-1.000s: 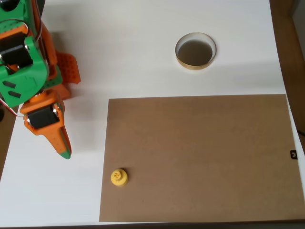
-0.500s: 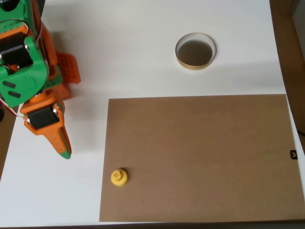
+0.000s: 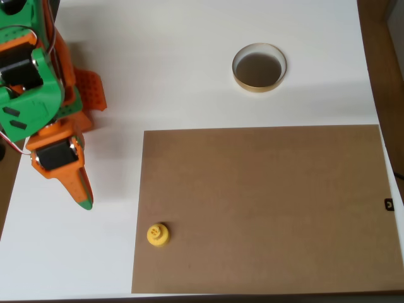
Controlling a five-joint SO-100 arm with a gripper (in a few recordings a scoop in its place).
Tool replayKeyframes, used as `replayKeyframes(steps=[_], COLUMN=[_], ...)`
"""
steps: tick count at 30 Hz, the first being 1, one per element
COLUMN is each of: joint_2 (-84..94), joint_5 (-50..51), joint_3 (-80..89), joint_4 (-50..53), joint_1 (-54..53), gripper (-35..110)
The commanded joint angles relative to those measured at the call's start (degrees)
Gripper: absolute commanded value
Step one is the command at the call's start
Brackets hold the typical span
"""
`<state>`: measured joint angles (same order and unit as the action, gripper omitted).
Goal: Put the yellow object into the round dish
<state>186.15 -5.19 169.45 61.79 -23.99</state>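
Overhead view: your gripper [image 3: 83, 197] sits at the left of the white desk [image 3: 189, 76], orange fingers pressed together into one green-tipped point aimed down the picture, nothing in them. Yellow object [image 3: 158, 235] sits knob up on the brown board [image 3: 265, 208], near the board's left edge, about a third of the way up, down and to the right of the gripper tip and clear of it. Round dish [image 3: 259, 67] is on the bare desk above the board's top edge, right of centre, well apart from the yellow object. You've got a green and orange arm [image 3: 31, 82] filling the upper-left corner.
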Motion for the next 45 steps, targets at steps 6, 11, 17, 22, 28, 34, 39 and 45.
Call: replayKeyframes(steps=[6, 11, 17, 22, 28, 34, 39, 45], joint_2=[1.0, 0.9, 0.9, 0.3, -3.5, -18.8, -28.0, -37.7], joint_5=[-2.1, -4.2, -6.0, -5.9, -5.7, -4.9, -4.5, -5.0], joint_3=[-8.2, -9.1, -9.2, -10.7, -13.0, -21.6, -27.5, -33.8], joint_4=[1.0, 1.1, 1.1, 0.9, -1.1, -4.0, -4.9, -3.5], joint_1=[1.4, 3.9, 5.4, 6.7, 6.9, 8.1, 9.2, 10.7], gripper=[4, 11, 17, 21, 25, 27, 28, 30])
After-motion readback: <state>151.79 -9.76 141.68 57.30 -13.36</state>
